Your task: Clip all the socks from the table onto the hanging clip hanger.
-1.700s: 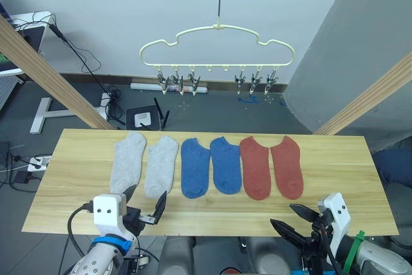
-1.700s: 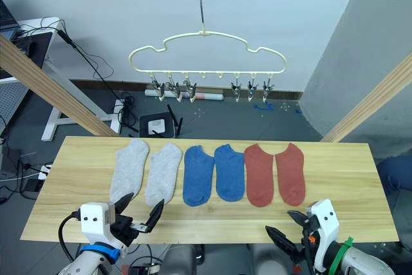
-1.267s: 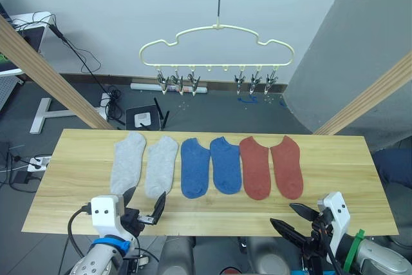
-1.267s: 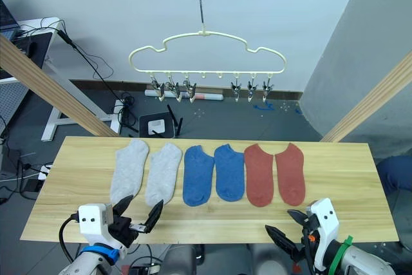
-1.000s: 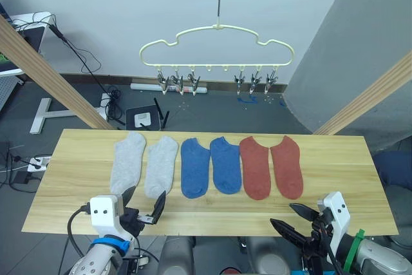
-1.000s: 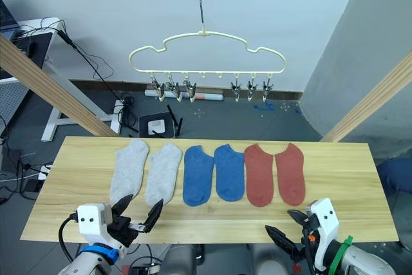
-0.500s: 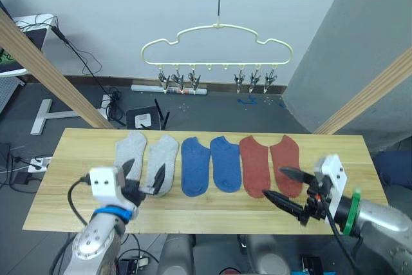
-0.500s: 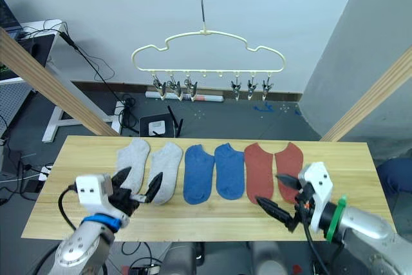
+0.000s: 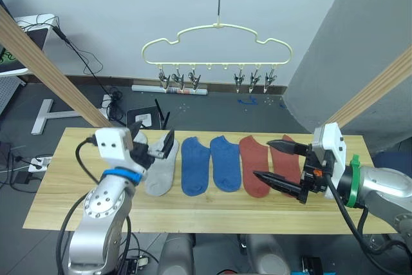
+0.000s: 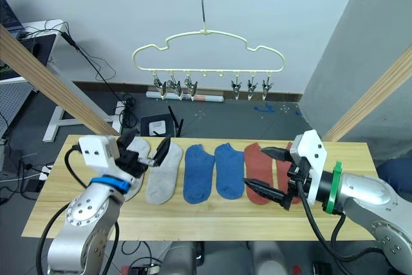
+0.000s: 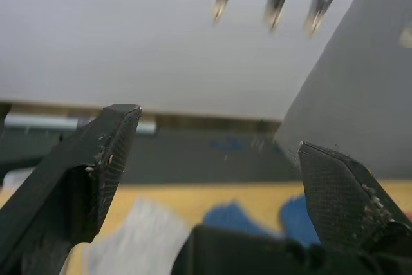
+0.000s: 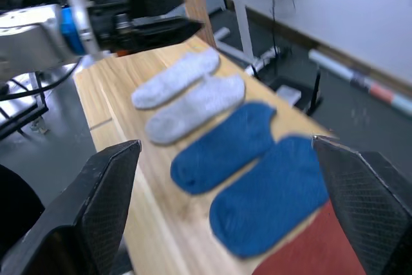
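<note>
Both grippers, left (image 9: pixel 154 147) and right (image 9: pixel 278 161), are held open and empty above the socks (image 9: pixel 196 165); a first sock must be grasped.

We log colours only. Tabletop (image 9: pixel 360 212): light yellowish wood, visible grain and plank lines. Socks, plain with no pattern: two light grey socks (image 9: pixel 159 172), two blue socks (image 9: pixel 210 165), two rust red socks (image 9: pixel 255 166). Clip hanger (image 9: pixel 217 45): cream-yellow frame, silvery metal hook and clips. Left hand (image 9: pixel 152 148) and right hand (image 9: pixel 278 161): black fingers on white housings; blue band at left wrist, green band at right.
</note>
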